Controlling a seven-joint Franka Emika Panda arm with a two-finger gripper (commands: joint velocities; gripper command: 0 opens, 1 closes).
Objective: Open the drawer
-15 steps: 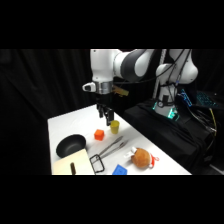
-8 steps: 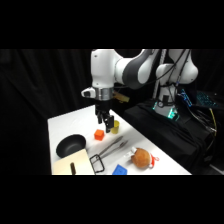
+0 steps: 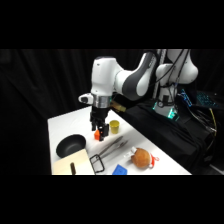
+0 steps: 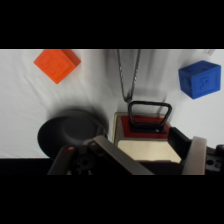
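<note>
Drawer point(image 4: 146, 145) one, pan point(image 4: 70, 134) one, blocks two

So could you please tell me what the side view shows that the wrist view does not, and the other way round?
Only the side view shows the yellow cup, the orange round thing and the arm's base. Only the wrist view shows the drawer's red front behind its handle. Both show the drawer with its black loop handle, the black pan, the tongs, the orange block, the blue block and the end effector.
</note>
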